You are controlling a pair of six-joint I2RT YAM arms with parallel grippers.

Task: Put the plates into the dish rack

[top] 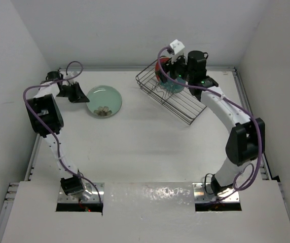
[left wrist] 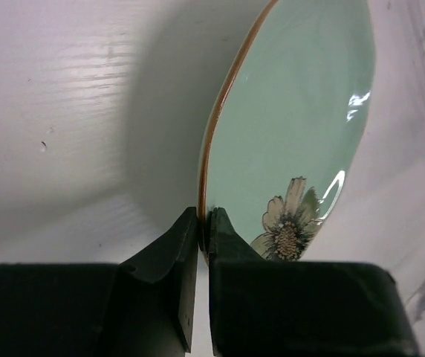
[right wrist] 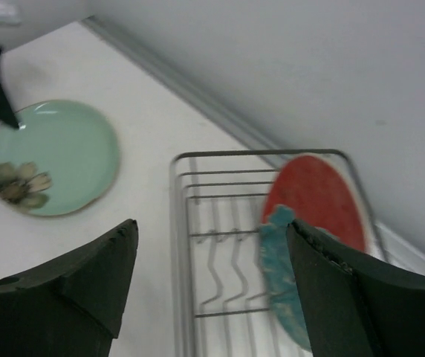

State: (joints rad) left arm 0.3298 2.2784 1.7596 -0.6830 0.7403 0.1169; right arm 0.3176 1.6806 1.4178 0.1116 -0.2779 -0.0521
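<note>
Left claw is clenched on the rim of the green plate, which lies at ten o'clock on the table. Right claw hangs released above the rack at one o'clock, where the red plate stands on edge.

Left gripper touches the green plate, upper left, while the red plate stands in the rack, upper right.

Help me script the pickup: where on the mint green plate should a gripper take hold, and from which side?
Take the mint green plate by its rim, coming from its left edge, the left arm's side. It lies face up, so only the thin raised rim offers a pinch; the left gripper is shut there.
</note>
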